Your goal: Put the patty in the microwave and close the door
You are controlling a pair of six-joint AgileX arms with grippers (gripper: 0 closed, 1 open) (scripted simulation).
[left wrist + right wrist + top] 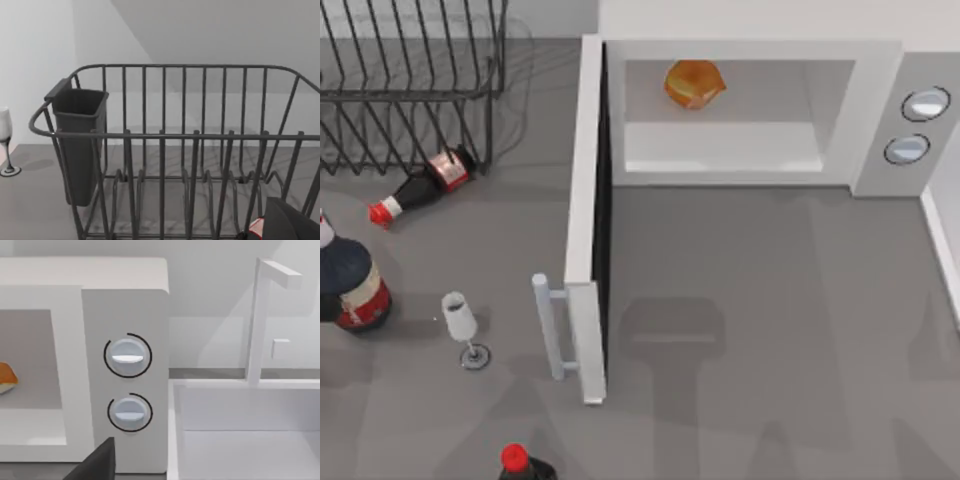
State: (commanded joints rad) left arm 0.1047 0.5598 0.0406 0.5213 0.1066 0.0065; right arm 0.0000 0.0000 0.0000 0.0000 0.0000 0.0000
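Top view: patty already sat deep inside the microwave, door swung wide, so just closing left. Left wrist: faced the dish rack, parked. Right wrist: faced the dials. Couldn't tell either gripper's fingers

A rendered kitchen: on a grey table stands a white microwave with two dials, a wire dish rack holding a dark cutlery cup, a white sink with its tap, bottles and a wine glass.
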